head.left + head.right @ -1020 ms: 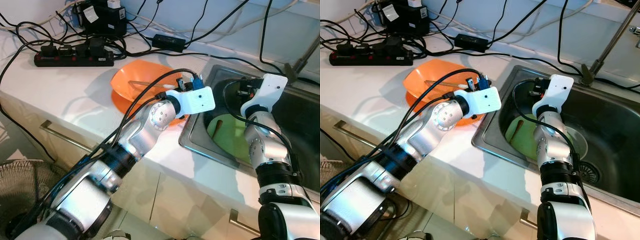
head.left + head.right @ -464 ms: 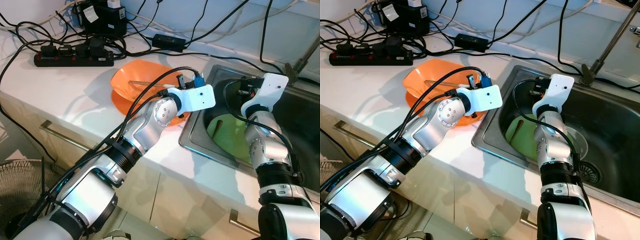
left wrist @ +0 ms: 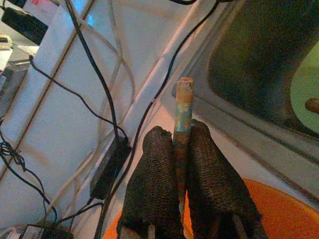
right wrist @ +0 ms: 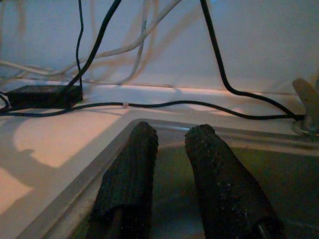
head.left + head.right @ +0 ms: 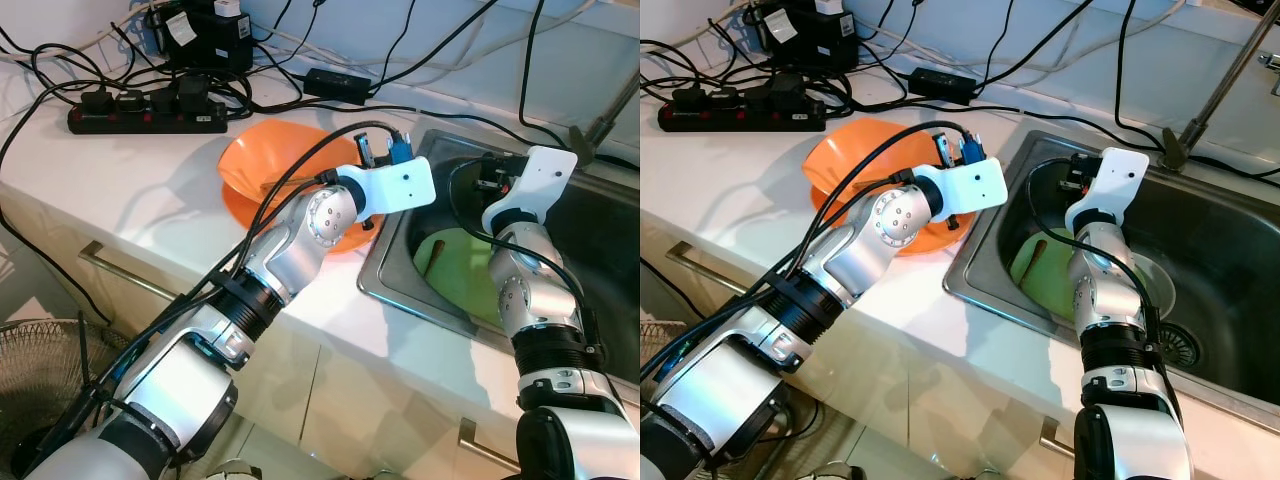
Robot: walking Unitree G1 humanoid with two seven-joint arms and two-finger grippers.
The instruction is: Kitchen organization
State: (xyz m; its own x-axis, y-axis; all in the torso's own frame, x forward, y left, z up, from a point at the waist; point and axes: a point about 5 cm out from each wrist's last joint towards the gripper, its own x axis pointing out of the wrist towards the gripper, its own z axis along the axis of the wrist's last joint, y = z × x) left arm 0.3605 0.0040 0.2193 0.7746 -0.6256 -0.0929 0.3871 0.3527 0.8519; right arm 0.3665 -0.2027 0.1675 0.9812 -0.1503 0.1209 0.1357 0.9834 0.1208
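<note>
Left gripper (image 3: 182,144): clamped on a thin stick (image 3: 183,107), above the orange bowl (image 5: 262,160) on the table (image 5: 130,190).
Right gripper (image 4: 172,149): slightly parted, nothing held, over the sink (image 5: 1230,250).
Progress: judged early; green plate (image 5: 1040,275) left in sink.

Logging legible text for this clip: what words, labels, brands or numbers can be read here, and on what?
None can be read.
White label on the black box at the counter's back: print too small and blurred.
Power strip: no legible marking.
Black adapter: no legible marking.
Stick in the left gripper: worn paint, no text.
</note>
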